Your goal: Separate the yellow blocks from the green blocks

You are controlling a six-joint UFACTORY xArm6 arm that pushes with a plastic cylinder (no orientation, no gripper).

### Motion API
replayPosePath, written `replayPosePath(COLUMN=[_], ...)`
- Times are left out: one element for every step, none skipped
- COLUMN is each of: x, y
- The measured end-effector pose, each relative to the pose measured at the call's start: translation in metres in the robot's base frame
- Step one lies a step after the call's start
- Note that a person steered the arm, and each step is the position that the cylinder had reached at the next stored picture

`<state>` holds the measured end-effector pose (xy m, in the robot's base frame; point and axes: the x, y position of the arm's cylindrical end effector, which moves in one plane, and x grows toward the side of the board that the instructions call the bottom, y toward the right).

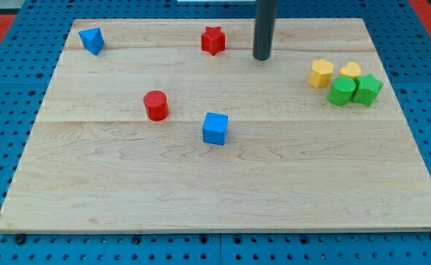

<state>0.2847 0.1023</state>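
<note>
Two yellow blocks and two green blocks cluster at the view's right. A yellow hexagonal block stands at the cluster's left. A second yellow block touches a green block and a green star-like block just below it. My tip stands near the view's top middle, to the left of the cluster and apart from it, with a gap to the nearest yellow block.
A red star block lies left of my tip. A blue block sits at the top left. A red cylinder and a blue cube lie mid-board. The wooden board rests on a blue pegboard.
</note>
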Motion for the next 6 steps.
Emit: replayPosePath(x=[-0.006, 0.026, 0.059, 0.061, 0.047, 0.047], y=[0.084, 0.165, 0.169, 0.122, 0.035, -0.025])
